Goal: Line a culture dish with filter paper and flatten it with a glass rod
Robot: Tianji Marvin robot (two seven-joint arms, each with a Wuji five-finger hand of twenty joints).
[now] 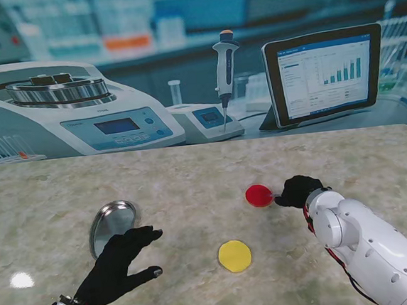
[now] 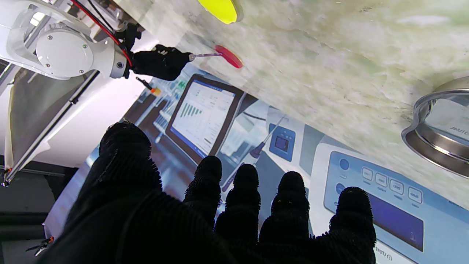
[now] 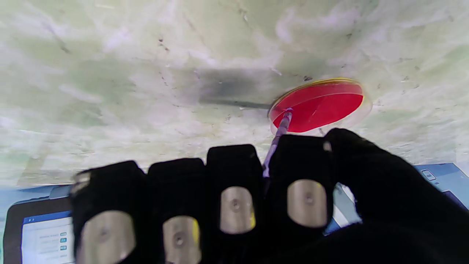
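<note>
Marbled green-white table top (image 1: 191, 175) fronts a printed laboratory backdrop, where a two-armed robot works at lining a culture dish. Its right hand (image 1: 299, 190), fingers clenched around a thin glass rod (image 3: 277, 137), holds the rod's tip on the red filter paper (image 3: 318, 106) lying inside the clear culture dish (image 3: 364, 110), right of centre on the table. The left hand (image 1: 124, 263) hovers released, fingers spread, near a kidney-shaped metal tray (image 1: 112, 223) on the left. A yellow disc (image 1: 234, 255) lies nearer to me, between the two hands.

Pressing appears under way. Done well, it probably calls for light, even pressure, the tip sweeping from the middle out to the rim so the shallow dish neither slides nor tips. The paper looks bright red, round and nearly flat, almost filling the dish, whose transparent rim shows faintly around it.
</note>
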